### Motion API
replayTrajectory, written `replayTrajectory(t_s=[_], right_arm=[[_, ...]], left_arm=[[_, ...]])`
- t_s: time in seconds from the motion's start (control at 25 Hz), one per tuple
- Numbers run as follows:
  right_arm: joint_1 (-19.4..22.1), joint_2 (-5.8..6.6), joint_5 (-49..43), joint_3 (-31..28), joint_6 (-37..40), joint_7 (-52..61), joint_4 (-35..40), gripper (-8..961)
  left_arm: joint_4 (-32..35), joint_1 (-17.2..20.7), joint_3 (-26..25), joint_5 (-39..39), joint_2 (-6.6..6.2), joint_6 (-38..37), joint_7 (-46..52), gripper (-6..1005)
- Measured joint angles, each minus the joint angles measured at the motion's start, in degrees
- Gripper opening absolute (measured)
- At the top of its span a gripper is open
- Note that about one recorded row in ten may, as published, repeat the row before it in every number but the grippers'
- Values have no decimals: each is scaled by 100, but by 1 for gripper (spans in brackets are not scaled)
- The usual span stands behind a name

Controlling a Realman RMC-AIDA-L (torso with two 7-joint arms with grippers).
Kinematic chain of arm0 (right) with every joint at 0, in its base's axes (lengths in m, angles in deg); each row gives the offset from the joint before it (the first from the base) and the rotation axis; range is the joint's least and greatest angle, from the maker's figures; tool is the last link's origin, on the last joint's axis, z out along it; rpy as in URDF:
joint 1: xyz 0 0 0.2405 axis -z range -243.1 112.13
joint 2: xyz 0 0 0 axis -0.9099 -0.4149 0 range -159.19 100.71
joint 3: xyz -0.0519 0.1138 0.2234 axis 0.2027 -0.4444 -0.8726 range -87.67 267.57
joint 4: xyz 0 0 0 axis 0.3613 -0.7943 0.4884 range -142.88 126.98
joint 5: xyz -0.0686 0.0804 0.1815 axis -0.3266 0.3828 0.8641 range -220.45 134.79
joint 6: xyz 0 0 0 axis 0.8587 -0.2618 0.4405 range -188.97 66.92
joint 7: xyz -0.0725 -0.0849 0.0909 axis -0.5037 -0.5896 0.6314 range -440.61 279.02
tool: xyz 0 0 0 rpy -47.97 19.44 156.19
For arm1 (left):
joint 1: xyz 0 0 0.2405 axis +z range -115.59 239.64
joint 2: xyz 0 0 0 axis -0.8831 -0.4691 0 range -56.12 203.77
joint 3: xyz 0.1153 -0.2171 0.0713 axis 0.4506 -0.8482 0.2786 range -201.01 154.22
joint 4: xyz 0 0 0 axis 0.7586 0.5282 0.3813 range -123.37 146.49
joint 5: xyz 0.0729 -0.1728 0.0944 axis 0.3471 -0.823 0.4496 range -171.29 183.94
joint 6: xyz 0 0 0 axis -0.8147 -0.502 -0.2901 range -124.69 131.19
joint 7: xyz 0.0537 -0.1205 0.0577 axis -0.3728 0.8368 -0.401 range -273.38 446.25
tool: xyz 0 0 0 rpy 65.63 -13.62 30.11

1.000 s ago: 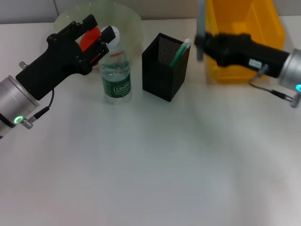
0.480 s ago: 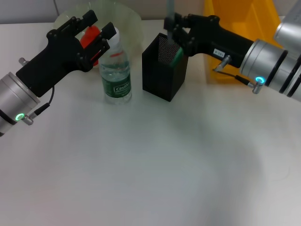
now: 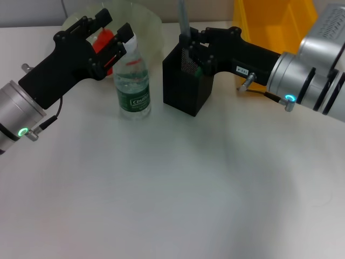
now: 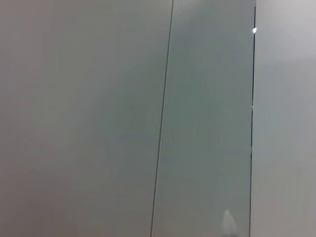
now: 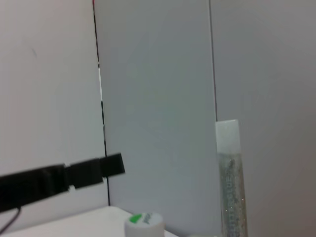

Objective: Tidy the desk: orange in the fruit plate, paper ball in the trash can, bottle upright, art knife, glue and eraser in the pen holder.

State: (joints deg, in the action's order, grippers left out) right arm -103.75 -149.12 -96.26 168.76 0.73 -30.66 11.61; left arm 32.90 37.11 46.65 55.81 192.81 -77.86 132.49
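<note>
The clear bottle (image 3: pixel 133 89) stands upright on the white desk. My left gripper (image 3: pixel 110 28) is open beside the bottle's cap, in front of the orange (image 3: pixel 101 42), which lies in the pale-green fruit plate (image 3: pixel 148 24). My right gripper (image 3: pixel 190 46) is shut on a slim grey stick-shaped item (image 3: pixel 182 16) and holds it upright over the mouth of the black mesh pen holder (image 3: pixel 183 89). I cannot tell whether it is the art knife or the glue. The item also shows in the right wrist view (image 5: pixel 228 182). The paper ball and the eraser are out of view.
The yellow trash can (image 3: pixel 280 21) stands at the back right, behind my right arm. The left wrist view shows only grey wall panels. The desk's front edge is out of the picture.
My right gripper has carried the grey stick leftward from in front of the yellow trash can to above the pen holder. The left arm has hardly moved.
</note>
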Motion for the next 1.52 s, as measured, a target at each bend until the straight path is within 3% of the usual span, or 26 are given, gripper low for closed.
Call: replayTrajectory(t_s=[0.56, 0.64, 0.76, 0.92, 1.04, 1.16, 1.36, 1.52], right_arm=[[-54, 0, 165, 93, -188, 7, 12, 159], [-4, 0, 347, 94, -158, 5, 19, 347], [259, 18, 488, 100, 91, 69, 296, 376], [967, 133, 280, 106, 883, 505, 1334, 406], [1500, 327, -575, -83, 1527, 1130, 2364, 406], [1860, 469, -1736, -775, 2373, 2128, 3211, 406], [2003, 476, -3010, -2137, 3937, 2958, 3372, 405], [2156, 324, -3274, -2362, 4381, 2688, 3260, 405]], left_arm=[[-40, 26, 0, -64, -23, -3, -79, 559], [-37, 31, 0, -68, -24, -4, -79, 559], [-4, 38, 0, -72, -27, -48, -66, 559], [10, 33, 69, 95, -83, -623, -39, 559], [89, 6, 98, 418, -128, -1098, 0, 559], [320, 1, 98, 812, -153, -1289, 272, 559], [821, -17, 84, 1688, -179, -1722, 791, 559], [899, -31, 53, 1959, -140, -1739, 1031, 559]])
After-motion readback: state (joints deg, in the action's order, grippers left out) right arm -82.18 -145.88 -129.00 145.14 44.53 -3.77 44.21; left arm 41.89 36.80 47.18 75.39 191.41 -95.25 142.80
